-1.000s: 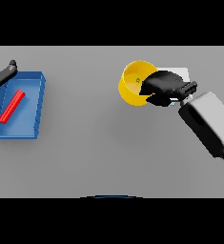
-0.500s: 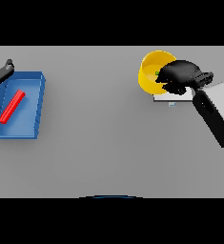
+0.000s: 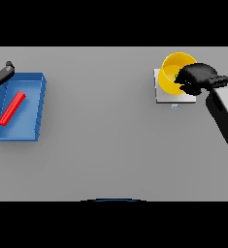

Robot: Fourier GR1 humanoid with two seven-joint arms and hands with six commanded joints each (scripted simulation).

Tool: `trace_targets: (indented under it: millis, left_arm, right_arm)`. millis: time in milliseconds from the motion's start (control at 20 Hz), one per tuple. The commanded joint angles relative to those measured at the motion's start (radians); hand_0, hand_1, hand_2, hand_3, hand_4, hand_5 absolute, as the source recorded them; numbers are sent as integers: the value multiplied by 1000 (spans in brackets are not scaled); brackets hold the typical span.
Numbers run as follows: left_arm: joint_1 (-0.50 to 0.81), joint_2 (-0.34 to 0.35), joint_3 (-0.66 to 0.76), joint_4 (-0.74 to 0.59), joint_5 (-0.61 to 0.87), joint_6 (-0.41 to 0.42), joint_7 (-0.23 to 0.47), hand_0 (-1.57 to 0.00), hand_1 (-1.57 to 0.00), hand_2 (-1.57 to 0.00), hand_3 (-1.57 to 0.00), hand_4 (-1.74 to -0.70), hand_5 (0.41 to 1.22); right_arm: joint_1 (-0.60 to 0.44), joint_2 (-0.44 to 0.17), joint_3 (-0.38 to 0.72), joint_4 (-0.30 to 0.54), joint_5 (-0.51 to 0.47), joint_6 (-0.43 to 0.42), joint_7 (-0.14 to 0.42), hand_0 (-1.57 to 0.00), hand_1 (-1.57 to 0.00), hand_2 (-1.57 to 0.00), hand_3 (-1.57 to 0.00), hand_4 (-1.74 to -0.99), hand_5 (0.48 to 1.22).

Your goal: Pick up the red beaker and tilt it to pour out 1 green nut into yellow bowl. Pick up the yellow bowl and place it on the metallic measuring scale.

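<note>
At the far left edge of the frame, the left hand (image 3: 2,73) showed only as a dark shape just above the upper corner of a blue tray (image 3: 34,114); whether its fingers were spread or curled could not be told. The tray sat on the grey desk (image 3: 101,140) at the left, and the red beaker (image 3: 12,108) lay inside it on its side, slanting from lower left to upper right, apart from either hand.

The middle of the desk carried nothing the task needs.

In the upper right of the frame, the metallic measuring scale (image 3: 165,96) appeared as a pale square plate with a small tab at its lower edge. The yellow bowl (image 3: 172,72) stood over the scale, covering most of its upper part. A tiny green speck, probably the nut (image 3: 175,76), showed inside the bowl near the hand. The right hand (image 3: 198,79) came in from the right with its fingers curled round the bowl's right rim, gripping it.

Judged from this layout, the pouring looked finished, and the bowl was at the scale. What seemed left was for the right hand to let go, if the bowl was in fact resting fully on the plate, which the view did not settle.
</note>
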Motion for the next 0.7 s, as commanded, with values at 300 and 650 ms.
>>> trace_targets:
  millis: [300, 650]
  left_arm:
    - [-3, 13, 6, 30, 0, -3, -33, 1, 1, 1, 1, -841, 772]
    - [-1, 7, 5, 32, 0, 1, -33, 1, 1, 1, 1, -848, 766]
  right_arm:
    - [-23, 29, -4, 77, -9, -11, 1, -1404, -1181, -1293, -1543, -1670, 1221]
    - [-22, 20, -28, 85, -46, 52, 10, -710, -521, -522, -723, -1540, 923]
